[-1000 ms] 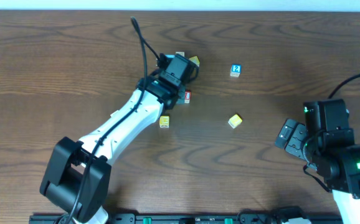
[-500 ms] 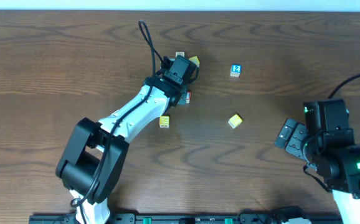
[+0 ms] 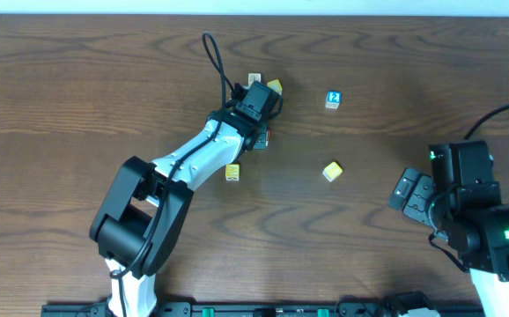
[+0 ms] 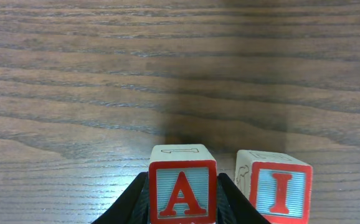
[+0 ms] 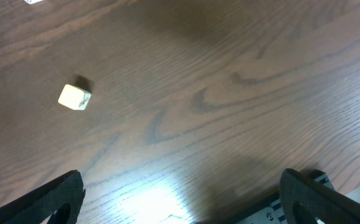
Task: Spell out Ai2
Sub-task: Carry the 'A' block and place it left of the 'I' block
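Observation:
My left gripper (image 4: 182,210) is shut on a red-framed block with the letter A (image 4: 182,186), low over the wood. A matching block with the letter I (image 4: 273,190) stands just to its right, close but apart. In the overhead view the left gripper (image 3: 256,101) hides the A block, and a red block edge (image 3: 264,136) shows beside it. A blue block with a 2 (image 3: 333,99) lies to the right. My right gripper (image 5: 183,199) is open and empty, near the right side (image 3: 407,192).
A cream-yellow block (image 3: 331,170) lies mid-table and also shows in the right wrist view (image 5: 75,98). Another yellow block (image 3: 232,172) sits beside the left arm. Two more blocks (image 3: 254,79) (image 3: 275,85) lie just beyond the left gripper.
The left arm's rear links have swung right and its gripper has edged slightly down and right. The blocks and the right arm have not moved.

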`<state>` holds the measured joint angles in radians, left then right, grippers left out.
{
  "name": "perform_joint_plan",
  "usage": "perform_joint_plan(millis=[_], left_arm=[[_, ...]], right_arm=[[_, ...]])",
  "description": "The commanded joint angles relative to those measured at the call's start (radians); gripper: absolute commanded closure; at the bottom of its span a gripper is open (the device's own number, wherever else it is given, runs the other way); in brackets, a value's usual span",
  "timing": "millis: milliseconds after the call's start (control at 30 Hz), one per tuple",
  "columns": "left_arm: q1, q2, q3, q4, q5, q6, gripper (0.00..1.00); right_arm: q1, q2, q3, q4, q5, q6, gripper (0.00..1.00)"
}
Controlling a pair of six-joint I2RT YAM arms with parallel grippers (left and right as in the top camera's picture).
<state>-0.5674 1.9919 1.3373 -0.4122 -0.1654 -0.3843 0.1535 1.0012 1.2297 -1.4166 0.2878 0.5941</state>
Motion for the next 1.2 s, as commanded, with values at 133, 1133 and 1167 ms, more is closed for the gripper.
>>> perform_joint_plan(millis=[133, 1133, 1167], left_arm=[[0.000, 0.005, 0.018, -0.022, 0.009, 0.002, 0.74], [0.001, -0.002, 0.018, -0.032, -0.002, 0.008, 0.61], [0.002, -0.006, 0.018, -0.033, -0.002, 0.008, 0.62]], right_arm=[[-0.008, -0.005, 0.001, -0.001, 0.011, -0.004, 0.01], [-0.008, -0.005, 0.001, -0.001, 0.011, -0.004, 0.01], [-0.008, -0.005, 0.001, -0.001, 0.011, -0.004, 0.01]])
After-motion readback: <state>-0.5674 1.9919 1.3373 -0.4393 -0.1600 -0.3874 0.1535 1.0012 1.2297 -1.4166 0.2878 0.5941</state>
